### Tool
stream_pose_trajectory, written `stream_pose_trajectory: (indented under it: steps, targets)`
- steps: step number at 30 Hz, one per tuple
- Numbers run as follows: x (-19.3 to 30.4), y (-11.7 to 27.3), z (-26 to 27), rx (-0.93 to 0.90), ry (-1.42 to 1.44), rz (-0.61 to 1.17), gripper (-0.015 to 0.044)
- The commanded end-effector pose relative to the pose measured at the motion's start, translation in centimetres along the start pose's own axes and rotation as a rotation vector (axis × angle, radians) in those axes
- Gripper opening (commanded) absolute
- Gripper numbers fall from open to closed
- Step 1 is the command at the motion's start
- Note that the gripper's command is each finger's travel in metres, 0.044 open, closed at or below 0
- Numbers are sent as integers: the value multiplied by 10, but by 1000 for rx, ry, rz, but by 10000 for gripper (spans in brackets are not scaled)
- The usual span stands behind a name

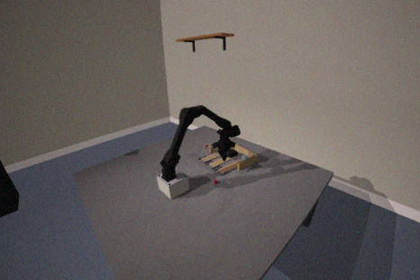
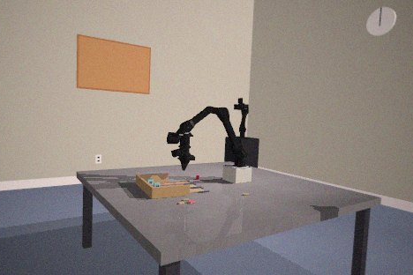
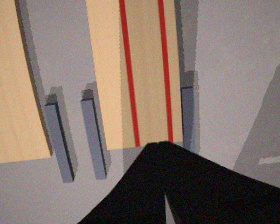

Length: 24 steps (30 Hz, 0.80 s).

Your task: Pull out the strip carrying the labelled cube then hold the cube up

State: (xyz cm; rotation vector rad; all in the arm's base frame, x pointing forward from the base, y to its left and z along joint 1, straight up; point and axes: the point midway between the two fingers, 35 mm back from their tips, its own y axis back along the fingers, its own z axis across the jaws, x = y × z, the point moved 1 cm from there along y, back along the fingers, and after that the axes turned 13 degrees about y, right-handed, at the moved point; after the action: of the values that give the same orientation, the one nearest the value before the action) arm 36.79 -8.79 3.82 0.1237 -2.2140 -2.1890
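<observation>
My gripper [image 1: 224, 159] [image 2: 183, 169] [image 3: 157, 152] is shut and empty. It points down above the strips; in the wrist view its tips overlap the near end of the strip with two red lines [image 3: 148, 75]. A plain wooden strip [image 3: 16, 100] lies to its left. Both strips lie between slate-blue guide rails. Two light-blue cubes [image 2: 150, 181] [image 2: 157, 185] are inside the wooden tray [image 1: 249, 161] [image 2: 169, 191]; one pale cube [image 1: 243, 158] shows in the top view. Their labels cannot be read. The strips' far ends are outside the wrist view.
Guide rails [image 3: 59, 142] [image 3: 94, 140] [image 3: 188, 115] stand beside the strip ends. A small red block [image 1: 215, 181] [image 2: 198, 177] stands on the table, on one side of the tray. A flat red piece [image 2: 191, 202] and wooden bits [image 2: 245, 194] lie on the other side.
</observation>
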Motion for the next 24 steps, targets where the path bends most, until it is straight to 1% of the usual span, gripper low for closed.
stream_pose_trajectory:
  steps: [1,24]
  targets:
    - [-1,-6,-1,1,4,6,0]
    - [-1,-44,0,1,4,6,0]
